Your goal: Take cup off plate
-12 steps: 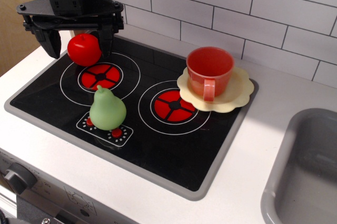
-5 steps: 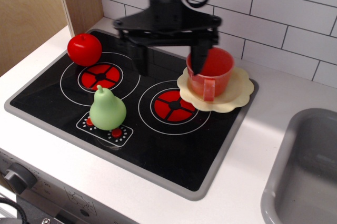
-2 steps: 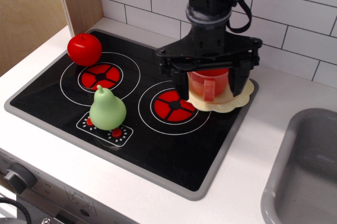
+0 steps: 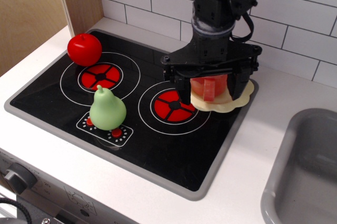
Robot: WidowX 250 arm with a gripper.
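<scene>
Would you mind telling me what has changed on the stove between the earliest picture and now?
The gripper travelled from the apple at the back left across to the right and came down, its open fingers now straddling the cup on the plate. The apple, pear, cup and plate have not moved.

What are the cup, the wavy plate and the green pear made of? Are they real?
They look like toys. The cup seems smooth red-orange plastic with an even, slightly shiny colour. The plate looks like pale cream plastic, matte, with a moulded scalloped rim. The pear appears to be glossy plastic, or maybe painted wood: one flat green with soft highlights, no skin marks.
</scene>
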